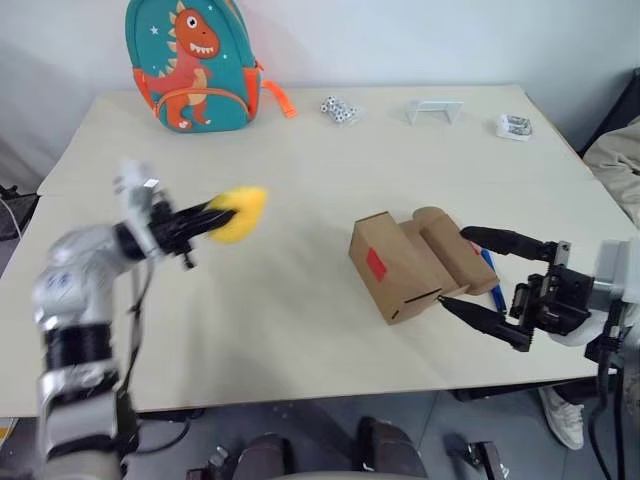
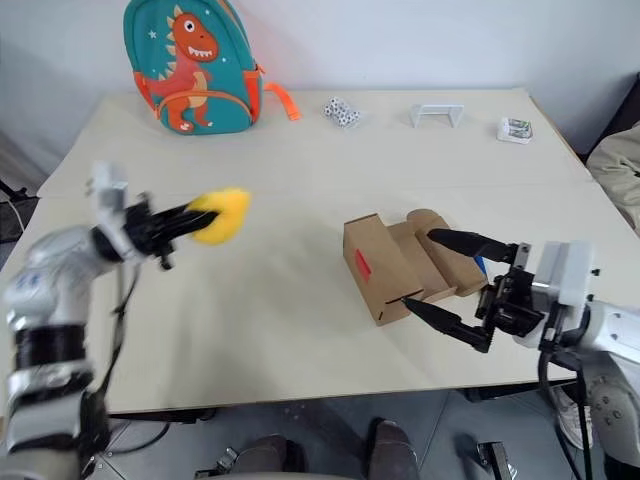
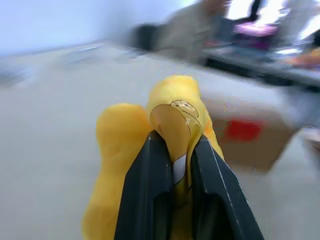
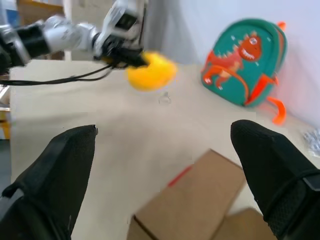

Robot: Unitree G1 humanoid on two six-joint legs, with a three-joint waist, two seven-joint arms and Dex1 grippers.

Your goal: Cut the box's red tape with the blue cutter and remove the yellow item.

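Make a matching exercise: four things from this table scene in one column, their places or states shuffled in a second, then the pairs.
1. yellow item
2. blue cutter
3. dinosaur backpack
4. right gripper

a. open, beside the box
b. upright at the table's far edge
c. lying to the right of the box
d. held in the left gripper

Pairs: 1-d, 2-c, 3-b, 4-a

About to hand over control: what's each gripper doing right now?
Left gripper: shut on the yellow item.
Right gripper: open, holding nothing, beside the box.
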